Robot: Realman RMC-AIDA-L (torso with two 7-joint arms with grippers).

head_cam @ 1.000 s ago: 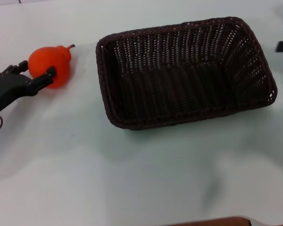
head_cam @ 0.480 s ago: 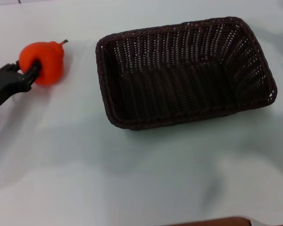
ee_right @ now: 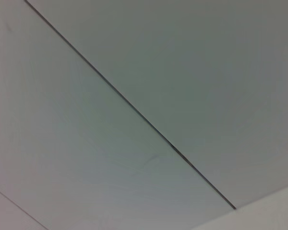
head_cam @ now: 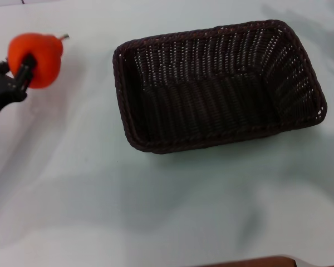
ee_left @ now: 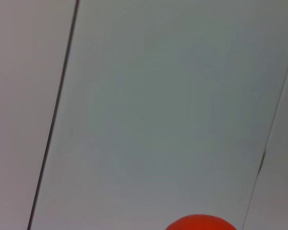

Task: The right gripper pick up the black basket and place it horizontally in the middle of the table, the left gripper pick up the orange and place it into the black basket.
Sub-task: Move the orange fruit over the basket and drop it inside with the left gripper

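Observation:
The black basket (head_cam: 220, 83) lies lengthwise across the middle of the table (head_cam: 156, 211), open side up and empty. My left gripper (head_cam: 23, 69) is at the far left edge of the head view, shut on the orange (head_cam: 36, 58) and holding it above the table, left of the basket. The orange's top also shows at the edge of the left wrist view (ee_left: 200, 223). My right gripper is out of view; the right wrist view shows only pale flat surfaces.
A brown strip (head_cam: 256, 262) shows at the table's near edge. A faint shadow lies on the table at the far right, behind the basket.
My left gripper has lifted the orange up off the table and carried it a little leftward and away. The right gripper, seen at the right edge a second ago, has left the view.

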